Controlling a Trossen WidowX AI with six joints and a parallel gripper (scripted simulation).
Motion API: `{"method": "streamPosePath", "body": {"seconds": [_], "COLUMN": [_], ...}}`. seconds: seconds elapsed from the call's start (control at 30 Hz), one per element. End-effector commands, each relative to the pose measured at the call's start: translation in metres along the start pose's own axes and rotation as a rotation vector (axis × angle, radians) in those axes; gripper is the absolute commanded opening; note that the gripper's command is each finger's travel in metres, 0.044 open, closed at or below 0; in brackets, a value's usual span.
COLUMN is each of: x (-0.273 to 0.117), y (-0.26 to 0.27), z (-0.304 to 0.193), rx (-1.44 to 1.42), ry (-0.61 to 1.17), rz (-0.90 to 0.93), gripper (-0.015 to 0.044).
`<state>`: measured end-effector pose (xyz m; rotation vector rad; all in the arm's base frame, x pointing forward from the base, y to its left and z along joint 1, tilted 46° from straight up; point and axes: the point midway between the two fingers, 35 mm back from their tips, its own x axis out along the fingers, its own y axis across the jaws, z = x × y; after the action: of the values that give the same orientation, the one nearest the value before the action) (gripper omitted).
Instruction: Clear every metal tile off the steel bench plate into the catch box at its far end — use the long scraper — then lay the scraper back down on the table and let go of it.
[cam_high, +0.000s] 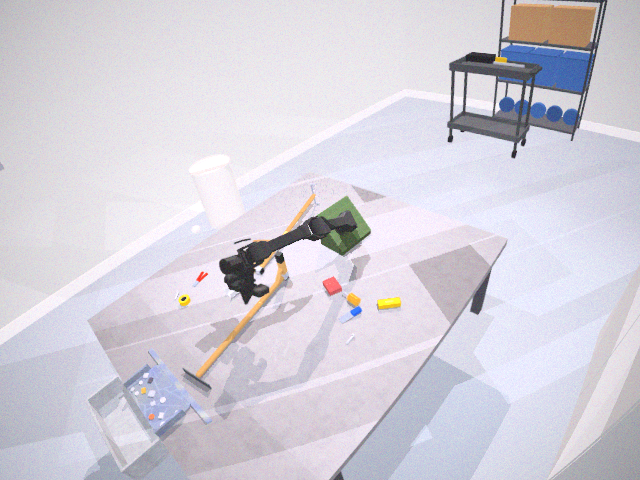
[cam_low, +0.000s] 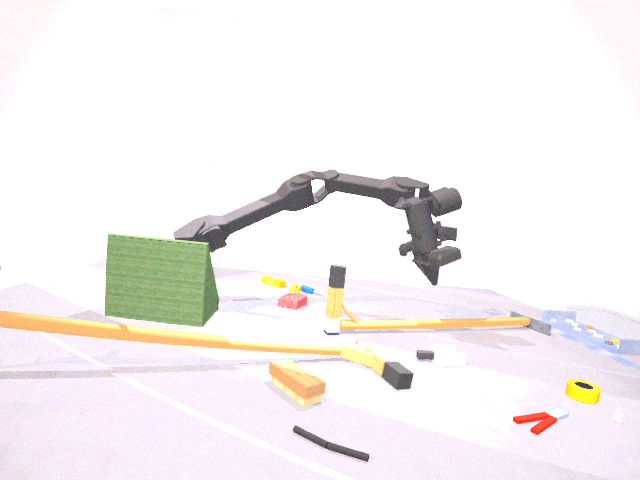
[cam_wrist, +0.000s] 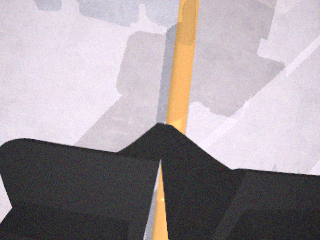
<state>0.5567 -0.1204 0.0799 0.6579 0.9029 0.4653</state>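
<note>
My gripper (cam_high: 247, 299) (cam_low: 434, 282) (cam_wrist: 163, 131) is shut and empty, raised above the long scraper's shaft. The scraper (cam_high: 233, 334) (cam_low: 439, 323) (cam_wrist: 181, 85) has a wooden shaft, a dark flat blade (cam_high: 196, 379) (cam_low: 537, 324) and an upright, black-tipped grip (cam_high: 281, 266) (cam_low: 335, 294). It lies on the table, its blade just short of the steel bench plate (cam_high: 178, 396). Several small white, orange, yellow and dark tiles (cam_high: 151, 393) lie on the plate. The pale catch box (cam_high: 144, 453) adjoins the plate's far end.
A second wooden pole tool (cam_high: 299, 213) (cam_low: 155, 333) lies near the scraper. A green wedge block (cam_low: 155, 279) stands by the arm base. A red block (cam_high: 332, 285) (cam_low: 292, 301), yellow tape roll (cam_high: 184, 300) (cam_low: 583, 391) and red-handled tool (cam_high: 199, 278) (cam_low: 537, 419) lie around.
</note>
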Motion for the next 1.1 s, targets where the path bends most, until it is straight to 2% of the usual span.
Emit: {"method": "streamPosePath", "body": {"seconds": [0.0, 0.53, 1.07], "x": [-0.009, -0.038, -0.014], "y": [0.008, 0.038, 0.036], "z": [-0.004, -0.038, -0.044], "rx": [0.006, 0.081, 0.080], "ry": [0.029, 0.196, 0.197], "rz": [-0.006, -0.029, -0.031], "gripper": [0.0000, 0.0000, 0.0000]}}
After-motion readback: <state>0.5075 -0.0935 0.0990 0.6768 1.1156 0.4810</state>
